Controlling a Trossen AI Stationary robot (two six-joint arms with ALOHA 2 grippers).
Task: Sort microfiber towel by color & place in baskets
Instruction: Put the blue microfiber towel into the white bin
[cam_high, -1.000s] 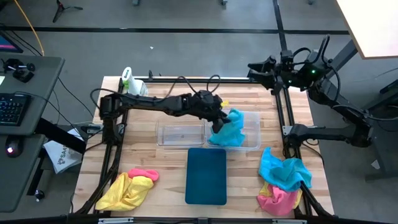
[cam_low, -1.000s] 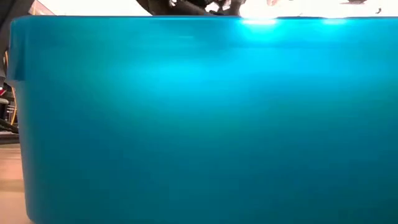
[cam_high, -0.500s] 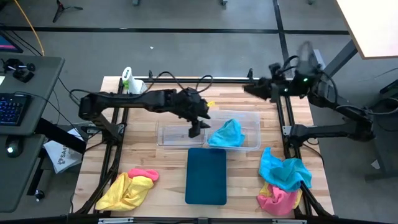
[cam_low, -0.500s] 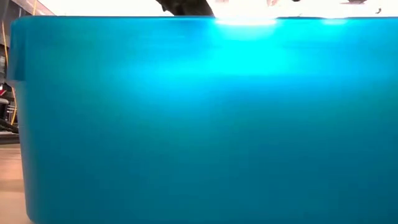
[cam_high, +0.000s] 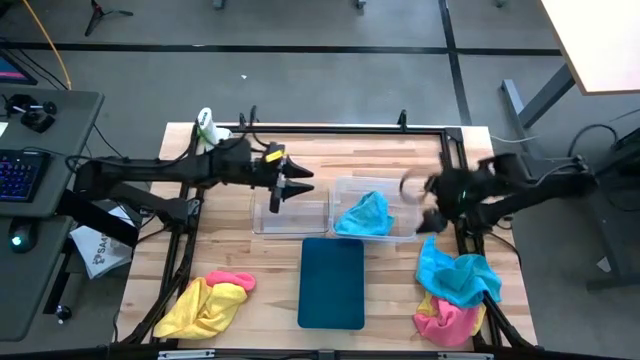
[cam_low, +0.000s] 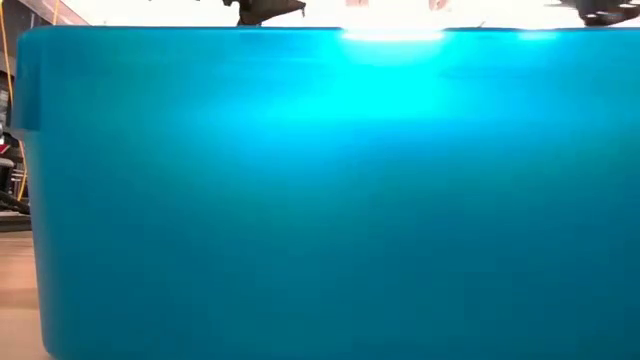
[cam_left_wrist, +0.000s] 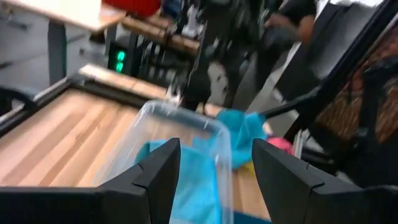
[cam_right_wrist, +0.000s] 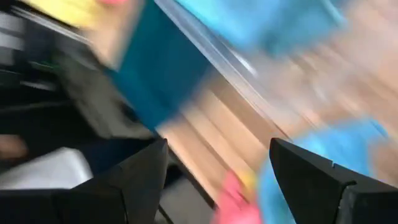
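Towels remaining to sort lie in two heaps: a cyan microfiber towel draped over a pink towel at the table's front right corner, and a yellow towel with a pink one at the front left. One cyan towel already sits in the wider clear tub; the narrower clear tub and the teal tray hold nothing.

Handling, by judgement: the cloths are light, soft and floppy, and not fragile. Pinch a raised fold at the top of a heap; overlapping cloths may lift together.

Compared with one second ago, the left gripper has let go of the cyan towel and withdrawn over the narrower tub's left end, fingers spread and empty. The right gripper has swung down from the table's far right corner to well above the table by the wider tub's right edge, fingers spread.
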